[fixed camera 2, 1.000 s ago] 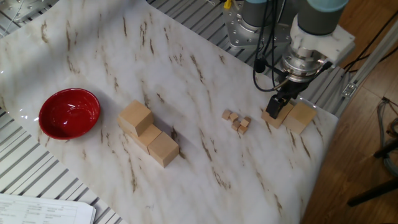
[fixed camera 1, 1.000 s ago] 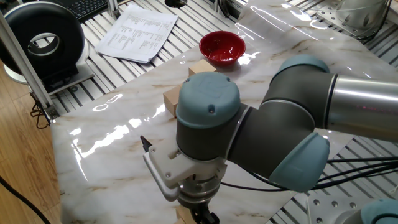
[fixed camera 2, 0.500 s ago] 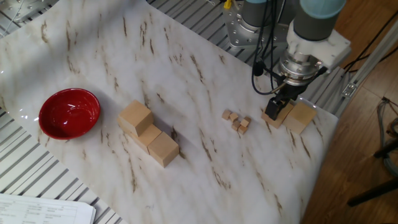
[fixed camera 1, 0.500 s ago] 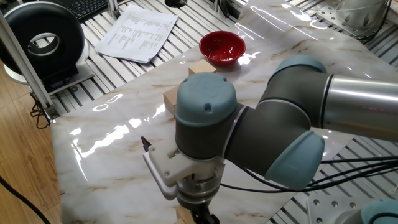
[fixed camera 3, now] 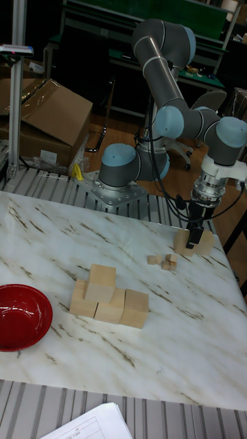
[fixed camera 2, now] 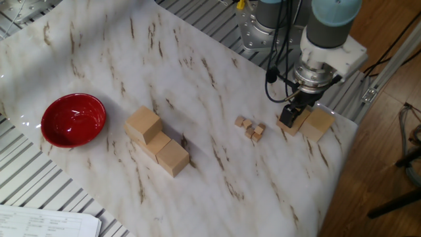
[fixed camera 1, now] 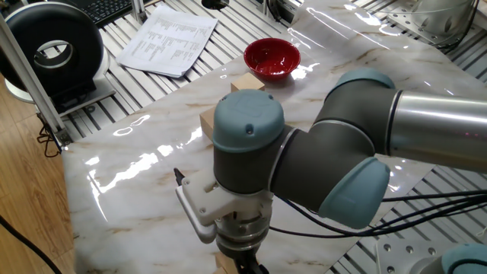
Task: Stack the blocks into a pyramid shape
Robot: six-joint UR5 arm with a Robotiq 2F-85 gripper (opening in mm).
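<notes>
Marbled white tabletop (fixed camera 2: 197,79) under bright glare, metal slats around it. Mid-table sits the partial pyramid (fixed camera 3: 108,296): a row of large tan blocks with one block (fixed camera 2: 143,123) on top at the bowl end. Near the far corner, two more blocks lie side by side; the gripper (fixed camera 2: 295,113) is down on the nearer block (fixed camera 2: 289,121), fingers straddling it, though I can't tell if they're clamped. The other loose block (fixed camera 2: 318,124) sits just beside. Tiny cubes (fixed camera 2: 250,127) cluster between the groups; red bowl (fixed camera 2: 73,119) at the opposite end.
</notes>
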